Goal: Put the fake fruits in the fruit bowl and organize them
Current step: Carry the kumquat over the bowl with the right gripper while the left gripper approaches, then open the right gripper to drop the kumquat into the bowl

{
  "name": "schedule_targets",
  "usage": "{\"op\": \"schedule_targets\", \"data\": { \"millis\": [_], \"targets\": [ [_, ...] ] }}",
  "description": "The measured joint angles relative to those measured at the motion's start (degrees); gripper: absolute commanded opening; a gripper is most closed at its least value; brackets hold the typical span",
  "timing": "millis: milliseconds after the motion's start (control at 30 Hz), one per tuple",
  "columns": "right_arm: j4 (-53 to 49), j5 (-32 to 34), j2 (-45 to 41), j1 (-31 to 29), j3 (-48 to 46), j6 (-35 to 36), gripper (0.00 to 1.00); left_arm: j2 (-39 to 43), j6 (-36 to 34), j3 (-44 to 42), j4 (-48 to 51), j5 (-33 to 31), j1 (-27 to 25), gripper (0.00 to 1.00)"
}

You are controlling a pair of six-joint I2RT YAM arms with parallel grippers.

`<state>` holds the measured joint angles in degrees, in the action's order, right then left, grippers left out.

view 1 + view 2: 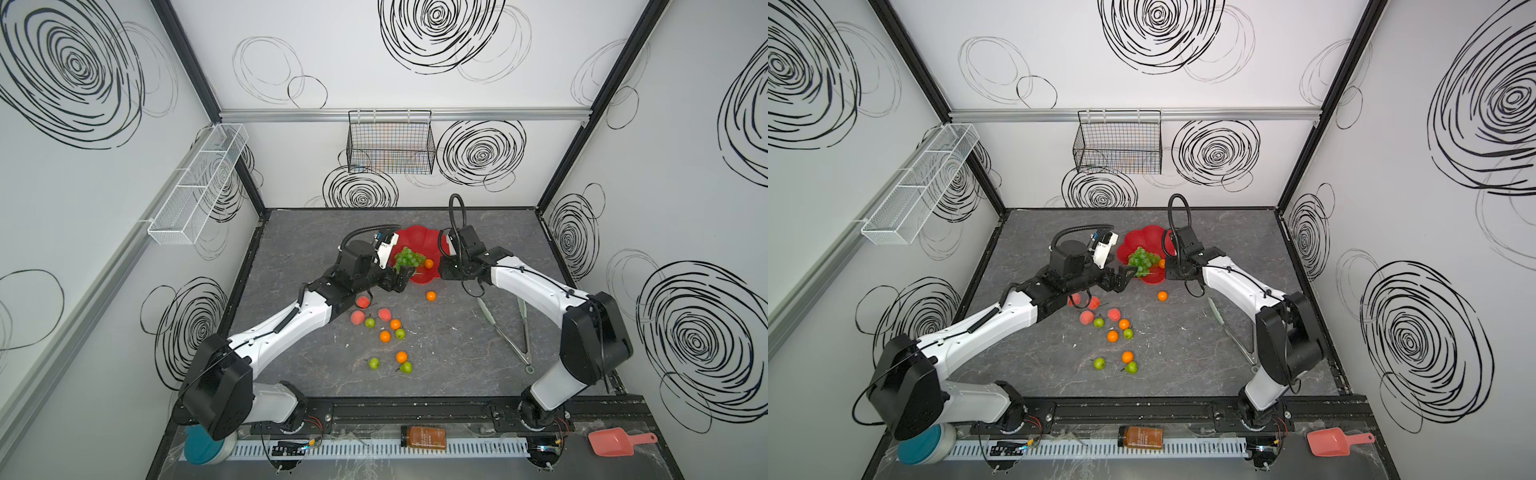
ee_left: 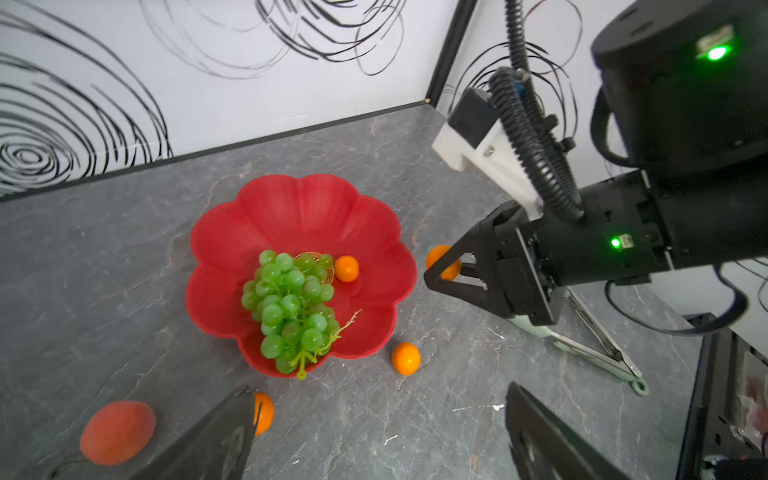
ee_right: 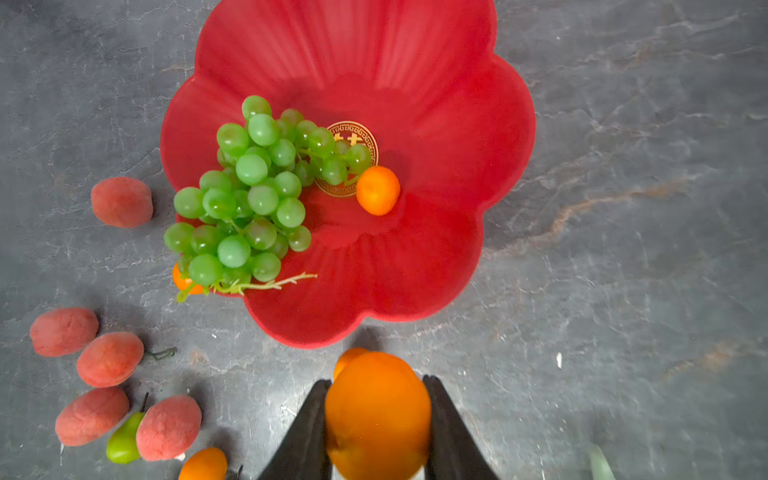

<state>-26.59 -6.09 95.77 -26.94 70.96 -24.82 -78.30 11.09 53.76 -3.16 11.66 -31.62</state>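
The red flower-shaped fruit bowl (image 1: pixel 419 239) (image 3: pixel 415 83) holds a bunch of green grapes (image 1: pixel 407 258) (image 3: pixel 249 195) and one small orange (image 3: pixel 377 190). My right gripper (image 3: pixel 377 380) is shut on another orange (image 3: pixel 377 415), just off the bowl's right rim and above the table. My left gripper (image 2: pixel 380 386) hangs open and empty at the bowl's near-left rim, in a top view (image 1: pixel 401 279). A loose orange (image 1: pixel 431 296) lies in front of the bowl. Peaches (image 1: pixel 357 318), green pears (image 1: pixel 370 322) and more oranges (image 1: pixel 385 336) are scattered on the table near the left forearm.
Pale-green tongs (image 1: pixel 503 332) lie on the table under the right arm. A black wire basket (image 1: pixel 390 145) hangs on the back wall and a white mesh rack (image 1: pixel 195 183) on the left wall. A pink scoop (image 1: pixel 615 442) and a bottle (image 1: pixel 423 437) lie beyond the front rail.
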Motion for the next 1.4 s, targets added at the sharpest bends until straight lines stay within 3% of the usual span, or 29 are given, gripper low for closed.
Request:
{"op": "schedule_targets", "data": {
  "millis": [267,633,1133,1400],
  "targets": [
    [-1.0,-0.8,12.2,0.0,8.8,1.6,0.32,-0.3,4.2,-1.6,-0.3,4.4,5.7,0.96],
    [-4.0,-1.0,23.1,0.0,17.4,2.7,0.32,-0.3,7.0,-1.6,-0.4,8.0,7.7,0.96],
    [-6.3,-1.2,25.2,0.0,19.7,3.2,0.5,-0.3,7.2,-1.6,-0.4,9.4,9.6,0.96],
    [-7.0,-1.4,24.9,0.0,20.6,4.0,0.54,1.8,6.4,-2.0,-0.2,9.1,9.7,0.96]
  ]
}}
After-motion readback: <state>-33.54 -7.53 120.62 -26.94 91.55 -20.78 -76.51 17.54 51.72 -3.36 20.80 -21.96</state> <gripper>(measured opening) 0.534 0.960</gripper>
